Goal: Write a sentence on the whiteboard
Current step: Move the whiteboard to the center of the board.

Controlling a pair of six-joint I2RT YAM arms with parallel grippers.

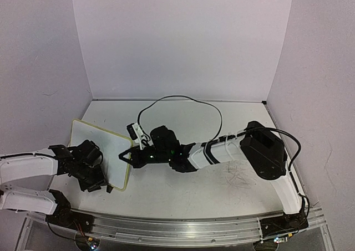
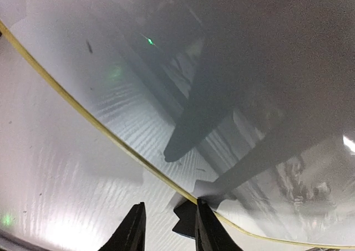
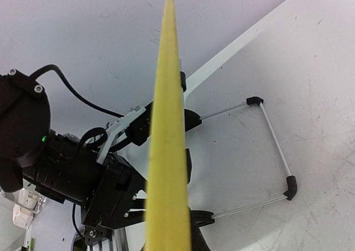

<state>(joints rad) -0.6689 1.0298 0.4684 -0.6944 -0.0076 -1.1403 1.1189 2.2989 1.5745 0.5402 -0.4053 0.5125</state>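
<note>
The whiteboard, white with a pale yellow rim, stands tilted at the left of the table. No lettering shows on its face. My right gripper is shut on the board's right edge. In the right wrist view the rim runs edge-on through the jaws, with one black finger beside it. My left gripper is at the board's lower corner. In the left wrist view it is open, with a black foot of the board between the fingers, against the right one. The rim crosses that view diagonally.
Faint grey scribbles mark the table under the right arm. A black cable loops behind the right wrist. A thin wire frame with black corners lies beyond the rim. An aluminium rail runs along the front edge; walls close in three sides.
</note>
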